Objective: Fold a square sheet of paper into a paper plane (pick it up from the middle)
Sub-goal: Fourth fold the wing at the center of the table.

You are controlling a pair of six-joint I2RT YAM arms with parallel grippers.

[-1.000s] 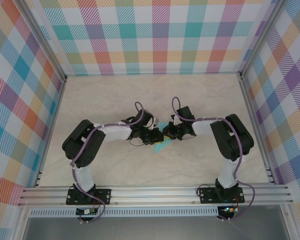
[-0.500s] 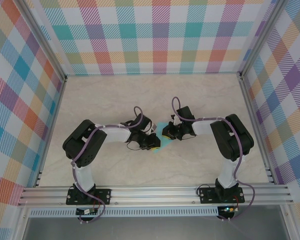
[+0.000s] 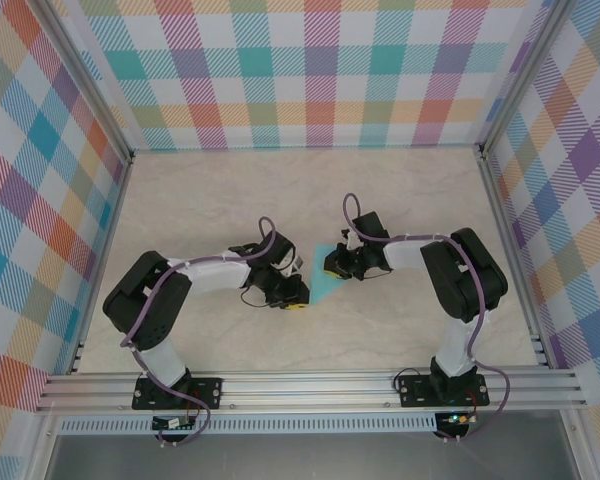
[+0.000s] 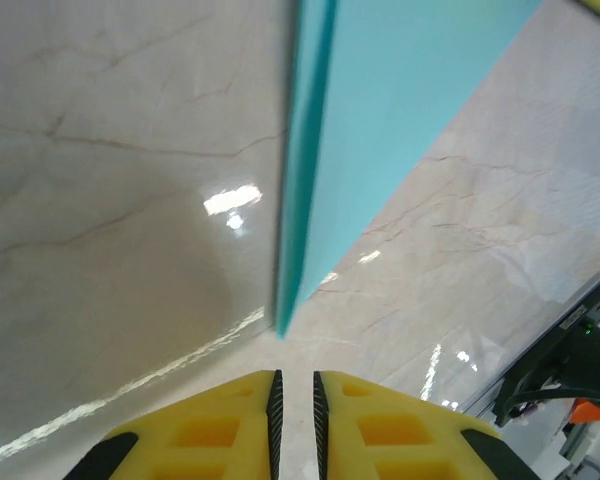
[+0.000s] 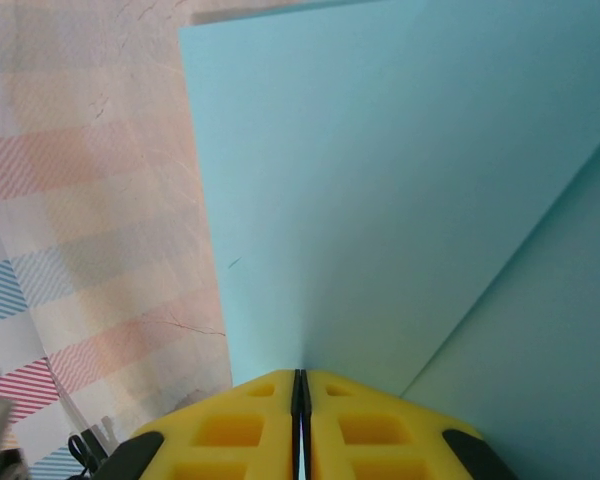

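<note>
Looking from the top, where is the paper? asks Tom.

It is on the table, near the middle, right between the two hands, says Ana. It is light blue-green and looks folded, with one sharp corner.

Which hand has it?

The right gripper. In its own camera the two yellow fingers are pressed tight together, and the paper's fold runs down to the right one. The rest of the sheet spreads out in front of that hand.

And the left gripper?

It holds nothing. Its fingers are only a crack apart, and the crack is empty. The paper's sharp tip points at that hand and stops just in front of the fingertips, a little to the left of the gap. It does not touch them.

Is the paper flat on the table?

I can't tell for sure. In the left camera its edge seems to stand up off the table, but from the top it is too small to say.

So where do the hands sit?

The left one is at the near left end of the paper. The right one is at the far right end.
</note>
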